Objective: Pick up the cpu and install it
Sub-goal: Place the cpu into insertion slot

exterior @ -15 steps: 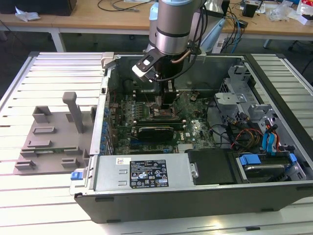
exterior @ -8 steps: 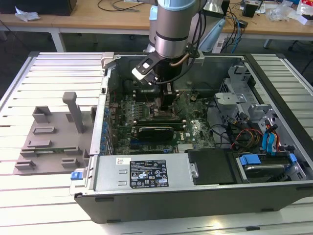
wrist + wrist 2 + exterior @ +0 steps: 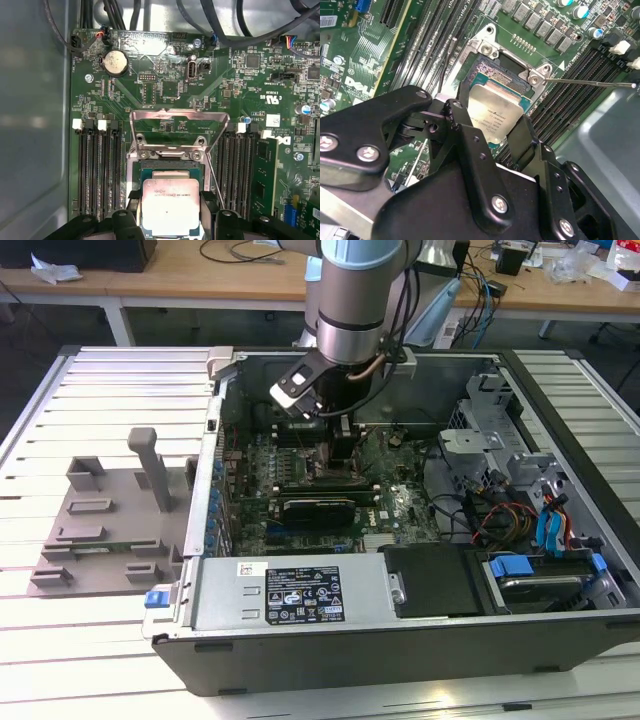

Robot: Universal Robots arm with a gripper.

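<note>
Cpu (image 3: 171, 206) gripped btwn fingers (image 3: 470, 145) over socket (image 3: 165, 172), RAM slots (image 3: 97, 170) flanking.

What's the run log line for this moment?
jaws: shut on square silver-grey metal-topped cpu | place: over open metal-framed socket | seated: cannot tell

Open computer case (image 3: 400, 655) on slatted white table (image 3: 80, 660). Grey plastic tray (image 3: 100, 540) just beside case, exterior view's left. Green motherboard (image 3: 165, 90) inside, round coin battery (image 3: 115, 62) on it. Long black card (image 3: 318, 508) mid-board. Blue cables (image 3: 548, 530) toward exterior view's right.
</note>
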